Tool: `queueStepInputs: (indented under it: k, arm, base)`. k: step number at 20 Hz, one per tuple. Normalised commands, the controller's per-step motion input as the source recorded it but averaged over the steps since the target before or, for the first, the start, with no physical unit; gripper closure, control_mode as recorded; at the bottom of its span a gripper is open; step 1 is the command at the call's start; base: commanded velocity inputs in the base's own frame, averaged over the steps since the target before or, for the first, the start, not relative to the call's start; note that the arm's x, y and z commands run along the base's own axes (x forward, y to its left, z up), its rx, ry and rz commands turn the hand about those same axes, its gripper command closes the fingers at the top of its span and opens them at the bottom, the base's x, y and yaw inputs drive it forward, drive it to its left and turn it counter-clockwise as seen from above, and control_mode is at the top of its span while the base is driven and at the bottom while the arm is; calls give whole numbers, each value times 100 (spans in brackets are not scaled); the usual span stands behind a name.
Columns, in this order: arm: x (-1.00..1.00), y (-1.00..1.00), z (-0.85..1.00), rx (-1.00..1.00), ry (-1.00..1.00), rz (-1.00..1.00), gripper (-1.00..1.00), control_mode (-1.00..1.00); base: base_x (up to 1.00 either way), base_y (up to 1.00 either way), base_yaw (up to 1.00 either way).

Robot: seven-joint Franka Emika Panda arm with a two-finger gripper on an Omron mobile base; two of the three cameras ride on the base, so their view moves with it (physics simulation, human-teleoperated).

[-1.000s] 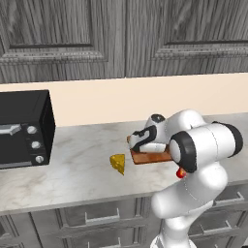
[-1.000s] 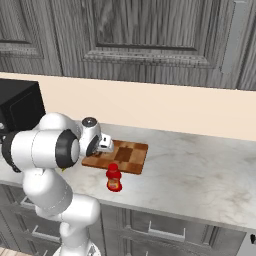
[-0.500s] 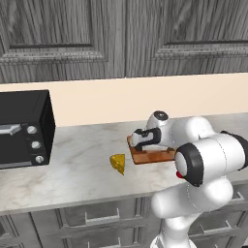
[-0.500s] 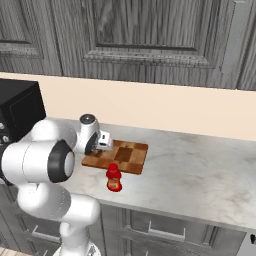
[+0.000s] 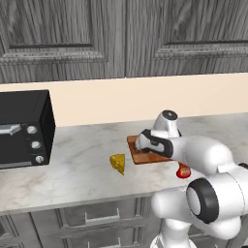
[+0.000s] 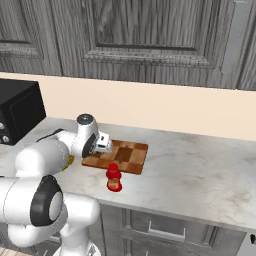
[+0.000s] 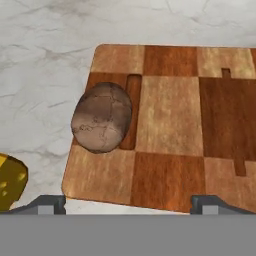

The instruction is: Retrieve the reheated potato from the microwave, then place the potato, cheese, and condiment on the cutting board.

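The small roundish brown-grey potato (image 7: 102, 117) is being seen resting on the checkered wooden cutting board (image 7: 172, 125), near its edge, ahead of the two-finger gripper (image 7: 128, 202). The jaws are being held wide apart, gripping nothing, the potato lying untouched.

The potato (image 7: 102, 117) — a brown-grey, cracked lump — lies on the left end of my cutting board (image 7: 172, 135), a checkered wooden slab flat on the bench. The yellow cheese (image 5: 117, 163) wedge sits left of it; the red condiment (image 6: 114, 177) bottle stands upright just nearer — both off it.
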Motion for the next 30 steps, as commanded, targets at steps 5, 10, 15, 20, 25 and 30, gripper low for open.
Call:
queueStepInputs:
  k: [5, 10, 15, 20, 25, 30]
  arm:
    - [-55, -17, 36, 0, 0, 0, -100, -100]
    - [-47, -28, 40, 0, 0, 1, -100, -100]
    - [-44, -35, 43, -3, 0, 9, -100, -100]
    - [-38, -34, 42, -6, 0, 10, -100, -100]
    - [-31, -40, 34, -9, 3, 1, -100, -100]
    - [-20, -36, 15, -6, 11, 0, -100, -100]
  base:
    - [0, 0, 0]
    - [0, 0, 0]
    - [0, 0, 0]
    - [0, 0, 0]
    - [0, 0, 0]
    - [0, 0, 0]
